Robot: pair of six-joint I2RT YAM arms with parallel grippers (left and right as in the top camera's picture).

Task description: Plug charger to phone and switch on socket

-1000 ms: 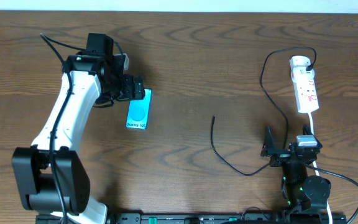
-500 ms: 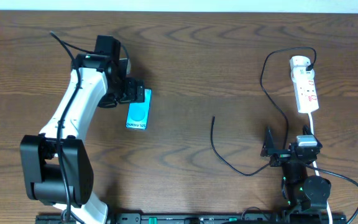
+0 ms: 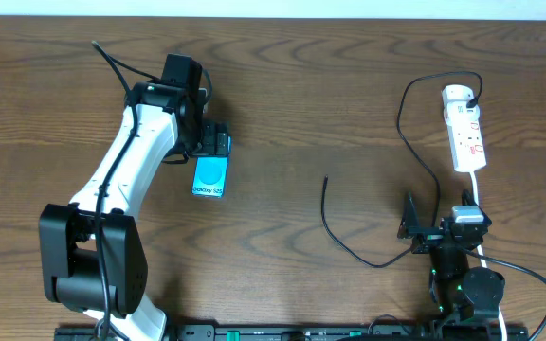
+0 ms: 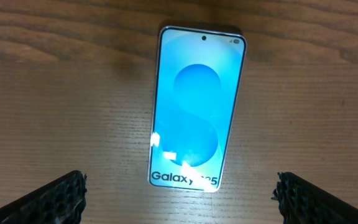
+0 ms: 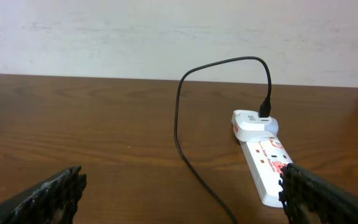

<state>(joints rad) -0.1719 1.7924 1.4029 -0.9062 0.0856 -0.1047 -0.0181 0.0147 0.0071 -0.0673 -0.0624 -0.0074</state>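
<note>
Since the phone is not yet plugged, we log step one: left gripper (image 3: 214, 142), spread and empty, over cyan-screened rectangular smartphone (image 4: 199, 106), toward the table (image 3: 282, 95)'s left edge. Thin black charger cable (image 3: 349, 248): loose tip midway between side edges. We judge the right gripper (image 3: 415, 230), likewise spread by the front edge, should fetch it.

This looks like a robot test room or lab, not a home. A white and black robot arm (image 3: 121, 175) and a small black robot arm (image 3: 463, 284) are set at the near edge of a brown wooden table (image 3: 349, 104), by a black rail (image 3: 282, 332). A plain pale wall (image 5: 166, 31) is seen behind the table. A phone (image 3: 210, 176), a white power strip (image 3: 466, 137) and a thin black cable (image 3: 323, 199) are laid out on the wood.
</note>
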